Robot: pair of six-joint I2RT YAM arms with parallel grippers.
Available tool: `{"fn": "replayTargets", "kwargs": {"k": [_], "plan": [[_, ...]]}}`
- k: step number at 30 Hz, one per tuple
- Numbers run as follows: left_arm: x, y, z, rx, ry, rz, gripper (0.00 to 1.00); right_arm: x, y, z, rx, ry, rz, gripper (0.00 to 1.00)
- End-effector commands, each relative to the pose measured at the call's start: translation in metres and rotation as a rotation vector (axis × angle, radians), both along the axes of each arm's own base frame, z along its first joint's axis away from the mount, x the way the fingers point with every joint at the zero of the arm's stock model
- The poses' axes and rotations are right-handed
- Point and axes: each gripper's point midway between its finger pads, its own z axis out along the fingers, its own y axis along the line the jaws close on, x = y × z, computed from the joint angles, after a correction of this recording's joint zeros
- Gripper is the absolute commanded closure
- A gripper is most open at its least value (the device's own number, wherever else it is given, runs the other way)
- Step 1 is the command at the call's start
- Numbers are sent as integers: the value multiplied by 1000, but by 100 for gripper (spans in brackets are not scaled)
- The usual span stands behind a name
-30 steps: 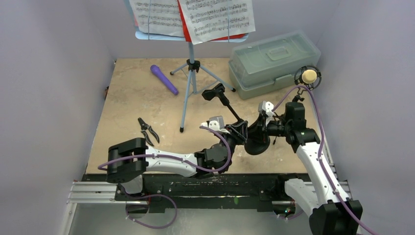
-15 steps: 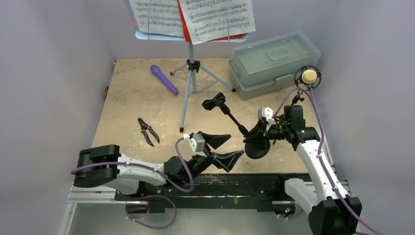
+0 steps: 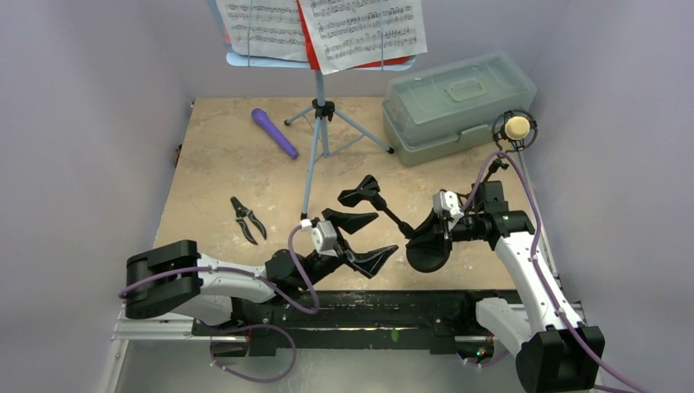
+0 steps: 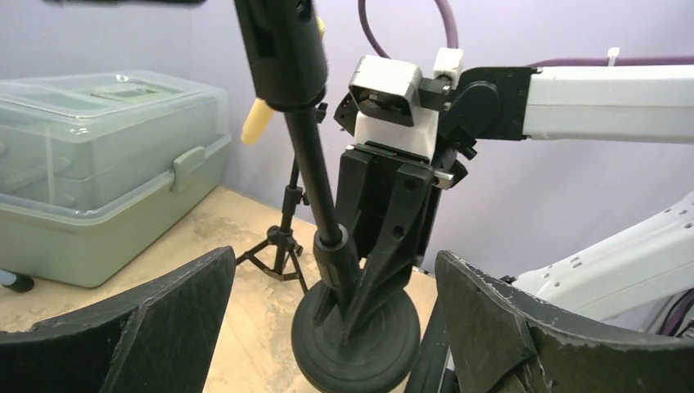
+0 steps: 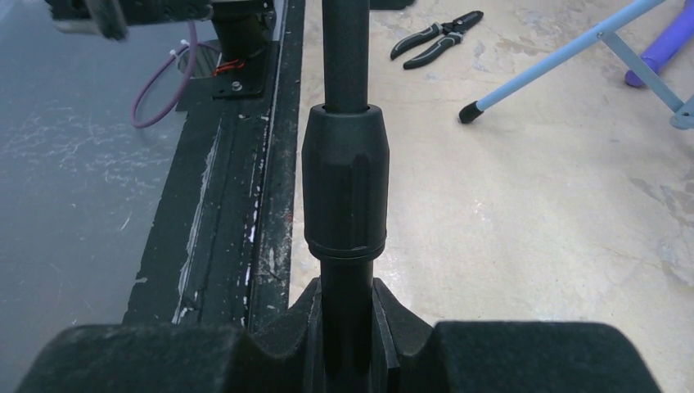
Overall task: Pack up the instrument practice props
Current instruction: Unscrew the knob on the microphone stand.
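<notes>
Right gripper: jaws clenched on the stem of the round-base mic holder, just above its disc foot and below the ribbed collar. The holder is tilted, its stem running up-left to the clip. The foot is held up off the worktop.

Left gripper: jaws released and spread wide, grasping nothing. It sits just beside the holder and faces it, with the stem centred between the 2 fingers in the wrist view.

Step in hand, as judged: securing this 1 holder between 2 arms, either to collapse it or to pass it across.

Farther out: the lidded box at the far right is shut. The tan microphone sits in its ring holder, the purple microphone lies flat, and the music rack stands with its pages. Pliers lie near the left.

Next move calls for: a left-jaw closure on the stem above the collar, well apart from the right grip, and an opened lid before anything goes in.
</notes>
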Motion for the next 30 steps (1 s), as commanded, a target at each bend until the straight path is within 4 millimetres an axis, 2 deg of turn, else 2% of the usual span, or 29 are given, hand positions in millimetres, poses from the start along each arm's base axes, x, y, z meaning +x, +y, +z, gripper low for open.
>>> {"fn": "replayTargets", "kwargs": {"k": [1, 8, 14, 17, 19, 21, 25, 30], "plan": [[-9, -15, 22, -91, -85, -109, 9, -4, 6, 23, 77, -76, 55, 100], [-3, -38, 20, -90, -118, -132, 14, -4, 6, 22, 74, -80, 57, 100], [14, -40, 15, -98, -75, -74, 16, -5, 6, 21, 73, -83, 58, 100], [16, -41, 12, -109, -61, -77, 19, -5, 5, 22, 73, -86, 58, 100], [17, -43, 11, -116, -56, -87, 25, -5, 6, 21, 71, -85, 59, 100], [17, -44, 12, -126, -48, -96, 36, -5, 5, 21, 71, -85, 58, 100], [18, -45, 14, -148, -36, -112, 47, -5, 5, 21, 69, -84, 57, 100], [17, -45, 20, -191, -9, -135, 53, -4, 5, 20, 62, -87, 55, 100]]}}
